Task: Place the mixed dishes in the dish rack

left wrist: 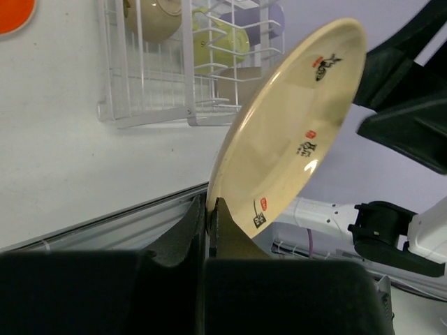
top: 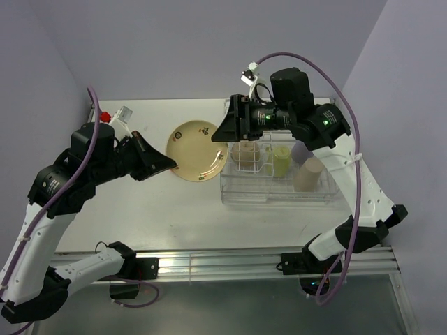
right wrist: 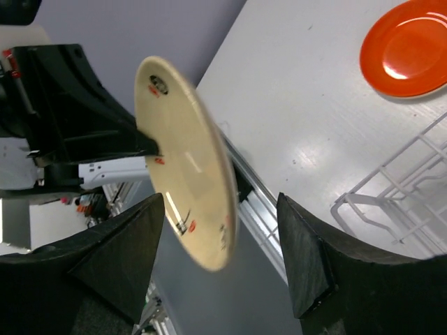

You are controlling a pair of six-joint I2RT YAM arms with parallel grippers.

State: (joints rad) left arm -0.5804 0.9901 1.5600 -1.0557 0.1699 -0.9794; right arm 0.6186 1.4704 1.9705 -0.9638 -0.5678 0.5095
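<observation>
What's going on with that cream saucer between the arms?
The left gripper is shut on the rim of the round cream-yellow plastic saucer, holding it tilted in the air beside the clear wire dish rack. The right gripper is open, jaws either side of the saucer's opposite edge, not gripping; it looks like a handover. Cups sit in the rack; the round orange plate lies on the table.

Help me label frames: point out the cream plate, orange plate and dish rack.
cream plate [left wrist: 293, 132], left wrist view, middle of its face
orange plate [right wrist: 408, 49], right wrist view, middle of its face
dish rack [top: 272, 196], top view, near rim
</observation>
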